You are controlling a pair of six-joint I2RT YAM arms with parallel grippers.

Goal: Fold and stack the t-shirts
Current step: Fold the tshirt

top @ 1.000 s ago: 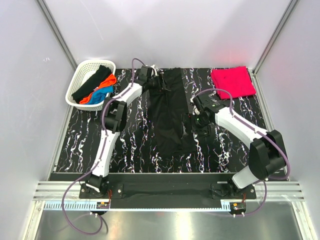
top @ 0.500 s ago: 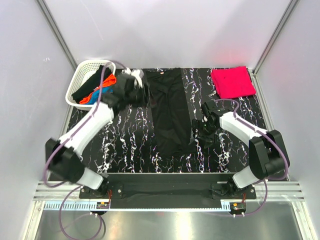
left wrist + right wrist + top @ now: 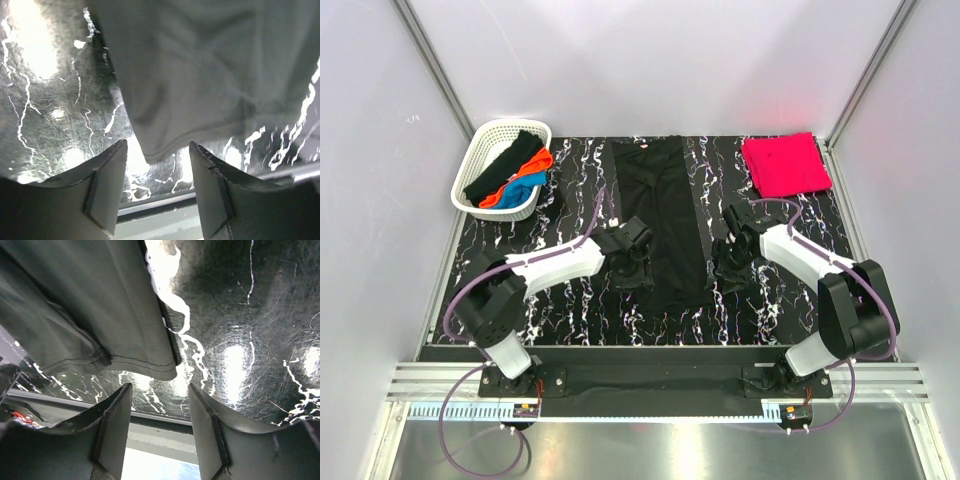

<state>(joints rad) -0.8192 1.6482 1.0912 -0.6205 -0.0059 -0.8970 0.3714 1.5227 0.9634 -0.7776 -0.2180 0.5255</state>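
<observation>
Now, in the top view, the left gripper (image 3: 631, 268) has come a long way. A second ago it was up at the 12 o'clock end of the black shirt (image 3: 665, 225). It now sits just beside the shirt's 7 o'clock corner. The right gripper (image 3: 728, 268) has moved only a little and waits by the 5 o'clock corner. The black shirt lies flat on the table (image 3: 570, 305) as a long thin strip, smoother than before. The red shirt (image 3: 786, 165) stays folded at 2 o'clock. The basket (image 3: 492, 135) at 10 o'clock still holds more shirts (image 3: 510, 175).

Next, in the left wrist view, the two fingers (image 3: 107, 185) are spread wide and hold nothing. The shirt's corner pokes down toward the gap from 12 o'clock.

Last, in the right wrist view, the jaws are wide open too, with nothing in them. The hem corner lies just past them at 11 o'clock.

I think both grippers are lined up to pinch the near hem and fold it up to the far end. The black shirt looks about half folded.
</observation>
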